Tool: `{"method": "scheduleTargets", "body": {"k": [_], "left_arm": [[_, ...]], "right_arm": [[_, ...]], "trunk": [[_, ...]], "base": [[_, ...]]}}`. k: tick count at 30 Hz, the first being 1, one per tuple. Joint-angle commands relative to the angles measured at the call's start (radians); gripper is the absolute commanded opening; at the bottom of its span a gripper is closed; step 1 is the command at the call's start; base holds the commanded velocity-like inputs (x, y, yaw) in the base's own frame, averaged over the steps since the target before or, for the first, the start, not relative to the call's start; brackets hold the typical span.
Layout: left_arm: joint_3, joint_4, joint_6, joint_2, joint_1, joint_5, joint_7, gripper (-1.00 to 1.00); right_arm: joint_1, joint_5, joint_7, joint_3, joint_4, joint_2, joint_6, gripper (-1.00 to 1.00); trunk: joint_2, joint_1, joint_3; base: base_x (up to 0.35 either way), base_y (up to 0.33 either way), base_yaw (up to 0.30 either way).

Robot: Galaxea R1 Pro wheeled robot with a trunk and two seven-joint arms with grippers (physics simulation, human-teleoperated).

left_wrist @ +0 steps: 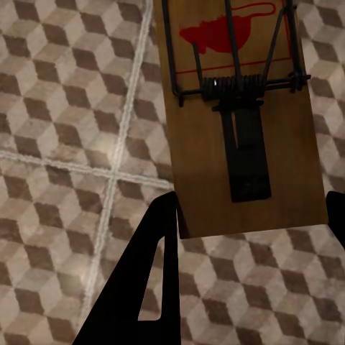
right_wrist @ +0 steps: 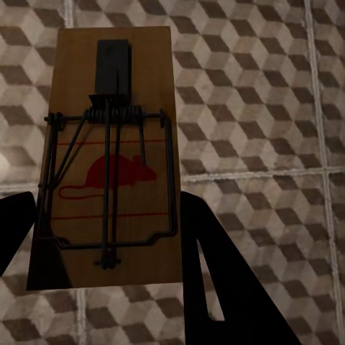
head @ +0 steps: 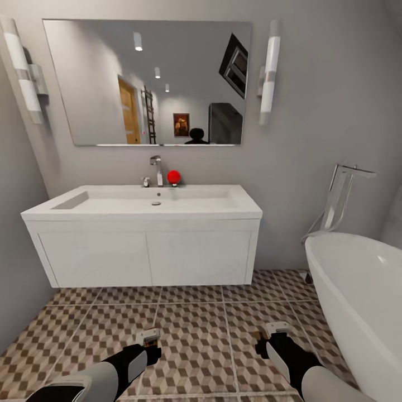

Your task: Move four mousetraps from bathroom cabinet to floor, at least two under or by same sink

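In each hand I hold one mousetrap, a small brown board with wire parts and a red mouse print. My left gripper (head: 147, 341) is shut on the left mousetrap (left_wrist: 241, 115), whose board sits between the black fingers (left_wrist: 147, 280) above the cube-patterned bathroom floor (head: 195, 324). Over the same tiles, my right gripper (head: 274, 335) is shut on the right mousetrap (right_wrist: 108, 158). The white sink (head: 142, 204) on its wall-hung vanity (head: 145, 257) stands straight ahead, beyond both hands. The cabinet and the other mousetraps are out of view.
A chrome tap (head: 157, 167) and a red ball (head: 173, 177) sit at the back of the basin, under a wide mirror (head: 151, 84). The white bathtub (head: 363, 301) with its floor-standing tap (head: 341, 195) closes off the right. A grey wall (head: 17, 268) bounds the left.
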Motion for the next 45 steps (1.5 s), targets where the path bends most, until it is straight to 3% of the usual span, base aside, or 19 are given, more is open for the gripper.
{"method": "scheduleTargets", "body": {"k": [1,45], "left_arm": [[0.001,-0.001,0.003,0.000,-0.001,0.004,0.005,-1.00],[0.001,0.000,0.001,0.018,-0.001,0.004,0.009,-1.00]], "right_arm": [[0.000,-0.012,-0.008,0.008,-0.002,-0.001,0.005,-1.00],[0.000,-0.011,-0.002,0.014,-0.002,0.001,0.004,-1.00]], "trunk": [[-0.008,0.004,-0.004],[-0.309,0.169,-0.139]], "base": [[0.000,0.000,-0.012],[0.000,0.000,-0.001]]}}
